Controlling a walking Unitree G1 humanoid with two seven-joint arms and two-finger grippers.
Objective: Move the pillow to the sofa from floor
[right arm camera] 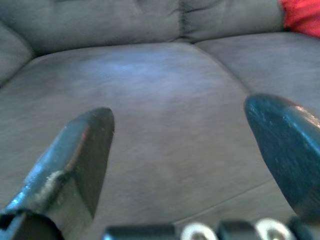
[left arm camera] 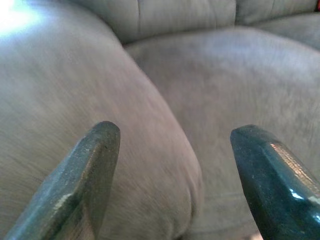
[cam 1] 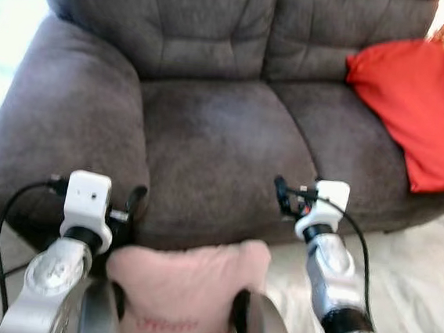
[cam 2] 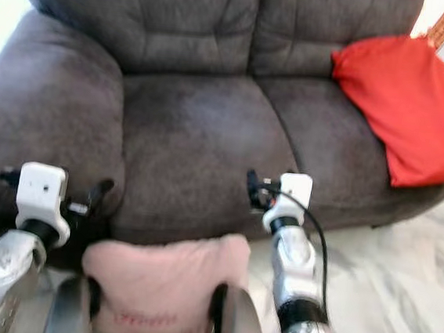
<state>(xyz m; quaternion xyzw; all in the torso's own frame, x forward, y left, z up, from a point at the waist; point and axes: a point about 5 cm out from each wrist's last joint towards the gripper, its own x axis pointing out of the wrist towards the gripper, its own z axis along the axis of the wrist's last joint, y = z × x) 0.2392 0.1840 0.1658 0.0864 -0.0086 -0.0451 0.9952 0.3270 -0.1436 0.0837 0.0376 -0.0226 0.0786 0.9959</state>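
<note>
Head views: pink pillow [cam 1: 182, 292] low and close against the robot's front, between the two silver arms, just short of the grey sofa [cam 1: 216, 146] and below its seat edge — not on the seat yet. Cannot tell what carries it, nor whether it rests on the floor. Left gripper [left arm camera: 172, 165] raised by the sofa's armrest, jaws wide, nothing between them. Right gripper [right arm camera: 182, 155] out over the front of the seat cushion, jaws wide too, empty. Red pillow [cam 1: 424, 111] lying on the far right seat, well apart. Judged about midway — approach to the sofa made, placing on the seat cushion left to do.
</note>
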